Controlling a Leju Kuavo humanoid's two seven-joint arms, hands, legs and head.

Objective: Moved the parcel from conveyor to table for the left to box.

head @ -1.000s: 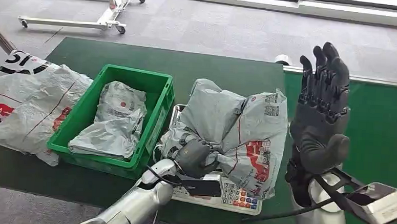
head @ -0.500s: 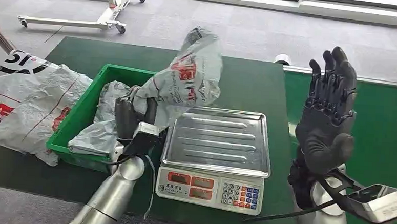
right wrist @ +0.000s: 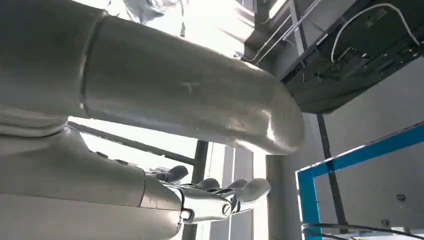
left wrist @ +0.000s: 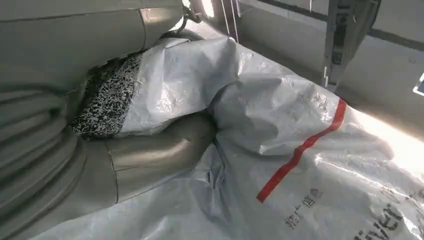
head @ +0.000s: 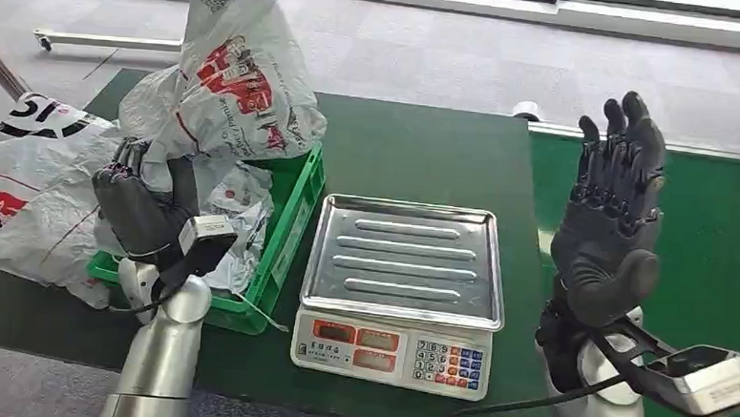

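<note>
Left robot hand [head: 146, 214] grips parcel [head: 234, 77], raised above green bin [head: 295, 205].

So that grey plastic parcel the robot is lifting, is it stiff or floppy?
Probably floppy: the parcel crumples and sags around the left hand. Likely light, since it is held up by one corner. Its glossy film may be slippery.

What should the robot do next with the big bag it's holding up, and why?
Probably lower it and let go. The left robot hand grips the parcel in the air above the green crate, which already has one parcel inside. The scale's tray is bare, and the right robot hand is raised and open.
</note>
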